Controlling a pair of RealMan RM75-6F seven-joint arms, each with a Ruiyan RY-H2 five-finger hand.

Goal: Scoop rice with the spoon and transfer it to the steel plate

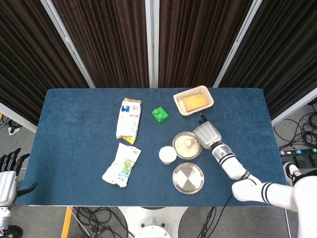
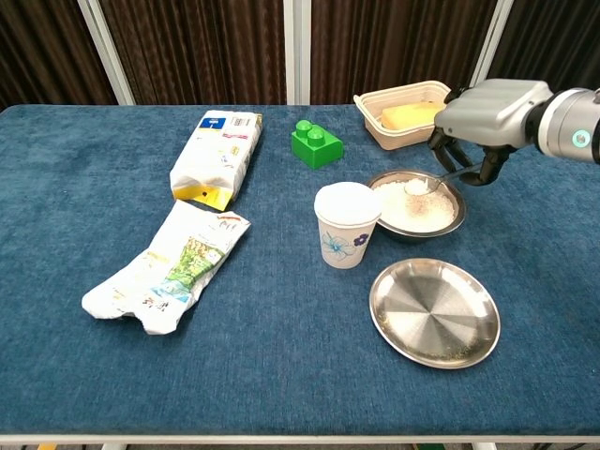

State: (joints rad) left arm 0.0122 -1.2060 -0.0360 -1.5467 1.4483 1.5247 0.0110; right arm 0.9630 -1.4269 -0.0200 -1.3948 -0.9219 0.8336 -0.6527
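A dark bowl of rice [image 2: 419, 205] [image 1: 186, 145] stands right of centre on the table. My right hand [image 2: 486, 120] [image 1: 208, 135] hovers at the bowl's right rim and holds a spoon [image 2: 427, 183] whose scoop carries a small heap of rice just above the bowl. The steel plate [image 2: 434, 311] [image 1: 188, 178] lies in front of the bowl with a few grains on it. My left hand [image 1: 7, 174] hangs off the table's left edge, fingers apart, holding nothing.
A white paper cup [image 2: 344, 224] stands just left of the bowl. A green block [image 2: 317, 142] and a tan tray with a yellow sponge [image 2: 405, 114] sit behind it. Two food packets [image 2: 216, 157] [image 2: 169, 267] lie on the left half.
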